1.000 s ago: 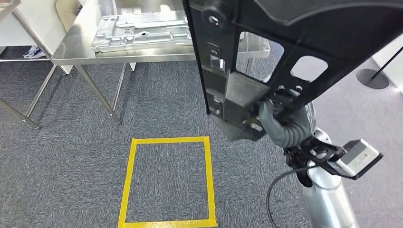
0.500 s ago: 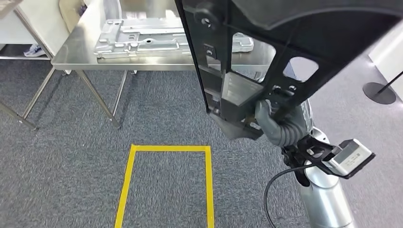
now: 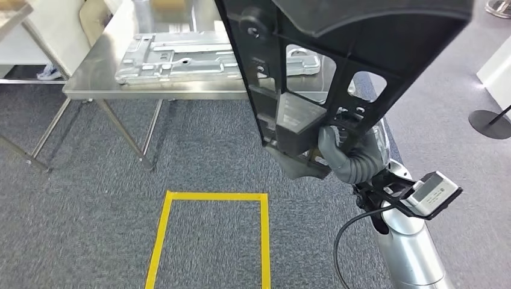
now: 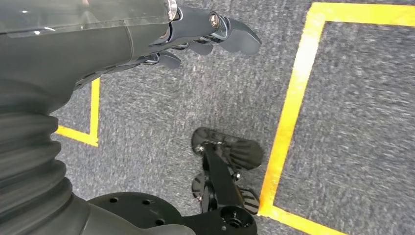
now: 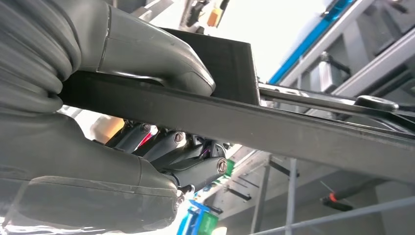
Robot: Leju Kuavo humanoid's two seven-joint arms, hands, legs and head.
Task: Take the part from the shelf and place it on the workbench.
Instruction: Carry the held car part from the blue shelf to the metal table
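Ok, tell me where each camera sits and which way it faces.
Head view: high on the body, facing forward and down at the steel workbench and yellow tape square; right hand gripping the black part.
Left wrist view: behind the hanging left hand, facing the carpet.
Right wrist view: behind the right hand, facing up along the part.
Shared: head and right wrist show the held part; head and left wrist, yellow tape.

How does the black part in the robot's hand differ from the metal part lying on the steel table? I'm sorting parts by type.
The black part is dark and matt; the metal part is shiny silver. The black part is held up on edge by the right hand; the metal part lies flat on the steel table. Both are flat, panel-like pieces with cut-outs.
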